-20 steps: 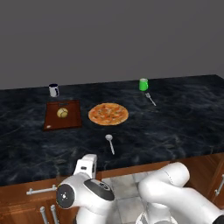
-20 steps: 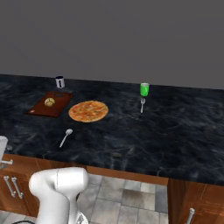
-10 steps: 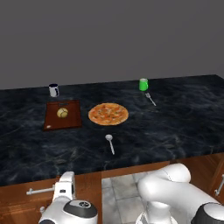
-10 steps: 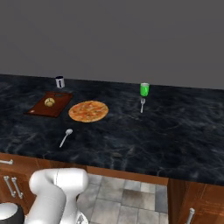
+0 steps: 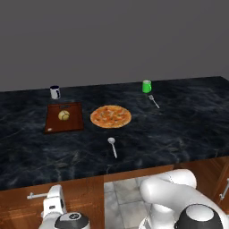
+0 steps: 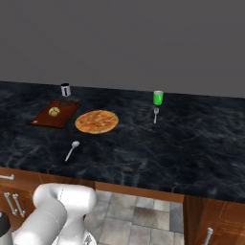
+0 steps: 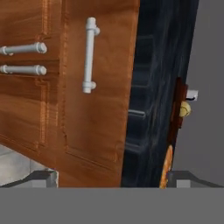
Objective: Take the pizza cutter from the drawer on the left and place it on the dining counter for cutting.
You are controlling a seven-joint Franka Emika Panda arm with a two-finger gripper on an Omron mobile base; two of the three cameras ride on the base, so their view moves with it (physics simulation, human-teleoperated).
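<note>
Drawer [image 7: 94,100] handle [image 7: 89,54] sits straight ahead of the gripper [image 7: 111,178], its bar crossing the line between the spread, empty fingers, not yet between them.

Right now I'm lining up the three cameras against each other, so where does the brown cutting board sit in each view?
Left base view: the cutting board lies left of centre, just left of the pizza.
Right base view: the cutting board lies at upper left, again left of the pizza.
Hand view: the picture is rolled sideways; the cutting board is a thin edge-on strip at the right, above the pizza.
Shared landmark: the pizza.
</note>
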